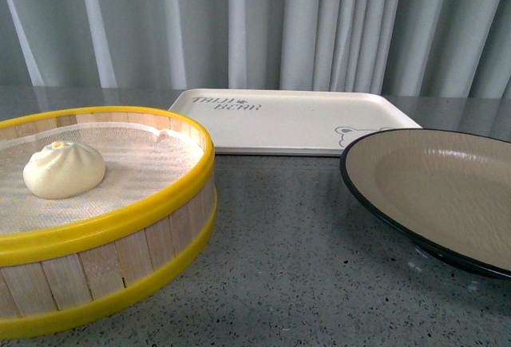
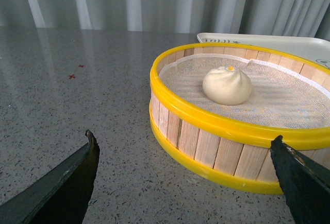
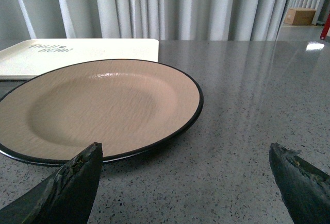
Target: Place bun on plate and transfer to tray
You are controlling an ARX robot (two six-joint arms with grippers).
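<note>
Steamer (image 1: 120,259) holds bun (image 1: 64,170) | plate (image 1: 431,179), tray (image 1: 295,120) bare | L & R jaws spread, empty | pick not begun; nxt L jaws straddle bun gently

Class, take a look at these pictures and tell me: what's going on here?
Nothing is being handled yet. The bun sits in the steamer, the plate beside it is empty, and the tray behind them is empty too. The left gripper is open, facing the steamer; the right gripper is open, facing the plate. Neither touches anything.
</note>
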